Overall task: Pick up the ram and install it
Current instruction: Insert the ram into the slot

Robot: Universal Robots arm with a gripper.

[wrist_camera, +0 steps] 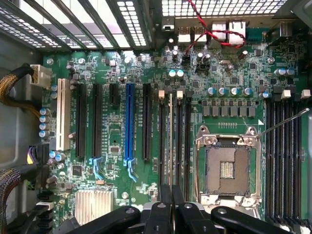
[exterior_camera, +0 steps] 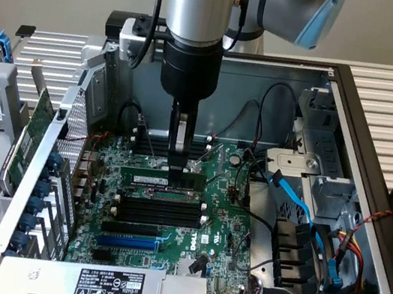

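Here the gripper (exterior_camera: pixel 176 165) is pinching the ram (exterior_camera: pixel 147 177), jaws nearly together, directly beneath it. The wrist view is showing black memory slots (wrist_camera: pixel 187 141) hugging the ram's sides; the exterior view is showing open case (exterior_camera: pixel 284 82) room above the tool.

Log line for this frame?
hand: shut on ram | ram: on edge, beside empty memory slots | seated: cannot tell

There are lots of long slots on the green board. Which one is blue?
The blue slot in the middle of the row. The black slots flank it, and a white slot ends the row.
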